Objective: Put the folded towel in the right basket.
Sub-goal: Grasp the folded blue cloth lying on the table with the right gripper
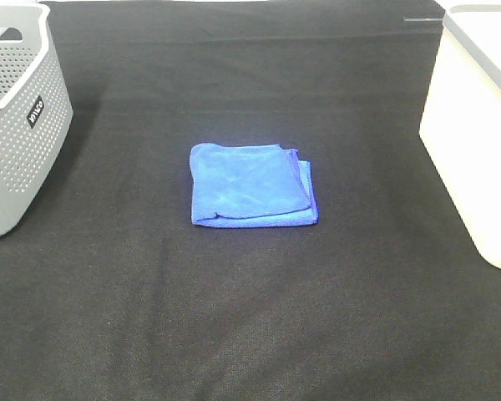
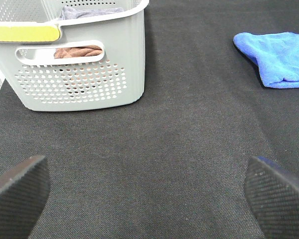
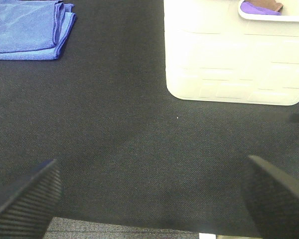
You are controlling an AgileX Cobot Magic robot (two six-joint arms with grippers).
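Note:
A folded blue towel (image 1: 249, 185) lies flat on the black table (image 1: 250, 317) near its middle. It also shows in the left wrist view (image 2: 281, 58) and in the right wrist view (image 3: 27, 30). The white right basket (image 1: 476, 134) stands at the table's right edge and shows in the right wrist view (image 3: 234, 59). My left gripper (image 2: 147, 196) is open and empty above bare cloth, well short of the towel. My right gripper (image 3: 152, 196) is open and empty, between towel and white basket but short of both. Neither arm shows in the exterior high view.
A grey perforated basket (image 1: 17, 117) stands at the left edge; in the left wrist view (image 2: 79, 59) it holds brown and grey cloths. A purple cloth (image 3: 259, 7) lies in the white basket. The black cloth's front edge (image 3: 119, 230) lies below the right gripper.

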